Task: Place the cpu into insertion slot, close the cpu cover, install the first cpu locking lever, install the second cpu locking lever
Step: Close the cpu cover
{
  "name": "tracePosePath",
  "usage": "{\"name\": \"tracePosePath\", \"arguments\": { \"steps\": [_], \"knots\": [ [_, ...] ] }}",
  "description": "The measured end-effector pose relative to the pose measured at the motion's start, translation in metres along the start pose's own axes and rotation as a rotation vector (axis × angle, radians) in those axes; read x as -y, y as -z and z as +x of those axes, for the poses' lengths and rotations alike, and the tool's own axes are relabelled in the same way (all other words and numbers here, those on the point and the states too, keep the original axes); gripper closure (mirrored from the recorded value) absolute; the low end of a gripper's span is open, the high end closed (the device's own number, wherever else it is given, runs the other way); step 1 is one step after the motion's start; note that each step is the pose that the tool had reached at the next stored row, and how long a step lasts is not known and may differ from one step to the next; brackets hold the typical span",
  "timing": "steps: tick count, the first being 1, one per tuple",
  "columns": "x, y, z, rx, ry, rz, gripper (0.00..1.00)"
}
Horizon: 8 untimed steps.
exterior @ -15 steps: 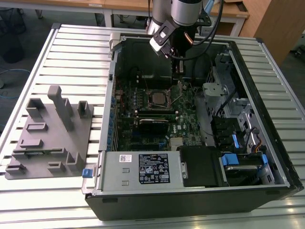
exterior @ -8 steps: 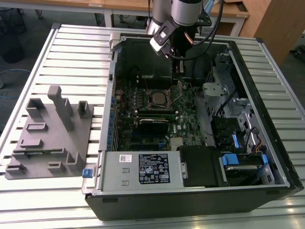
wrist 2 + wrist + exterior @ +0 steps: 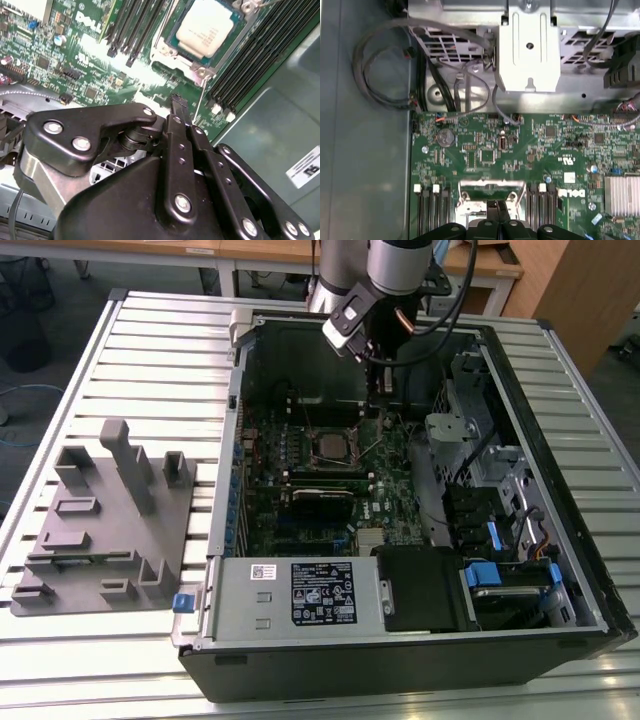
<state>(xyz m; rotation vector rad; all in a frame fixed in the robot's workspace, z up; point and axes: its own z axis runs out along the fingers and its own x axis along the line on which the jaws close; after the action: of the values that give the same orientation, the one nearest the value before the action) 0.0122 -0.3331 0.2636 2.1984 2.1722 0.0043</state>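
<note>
The cpu (image 3: 207, 27) sits in the slot (image 3: 160, 50) on the green board (image 3: 100, 55), and the cover (image 3: 192, 57) appears to lie down around it like a frame. The gripper (image 3: 180, 107) is clenched, with nothing visible between its fingers. In the second wrist view its tip hangs just beside a thin wire lever (image 3: 200, 97) that juts out unlatched from the slot's corner. In the exterior view the arm reaches into the open case (image 3: 560, 570) on the slatted surface (image 3: 150, 330).

The lever is slim and springy, so a narrow fingertip could slide off it and let it snap back. A push that goes off line could strike the memory slots (image 3: 250, 60) close by. It could also leave the cover unclamped if the lever misses its hook.
</note>
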Motion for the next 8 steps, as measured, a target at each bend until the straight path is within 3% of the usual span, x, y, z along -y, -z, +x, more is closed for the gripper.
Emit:
{"name": "tracePosePath", "arguments": {
  "steps": [8],
  "knots": [
    [-0.0163,-0.0010,0.0002,-0.0001,0.000,0.0002,0.90]
  ]
}}
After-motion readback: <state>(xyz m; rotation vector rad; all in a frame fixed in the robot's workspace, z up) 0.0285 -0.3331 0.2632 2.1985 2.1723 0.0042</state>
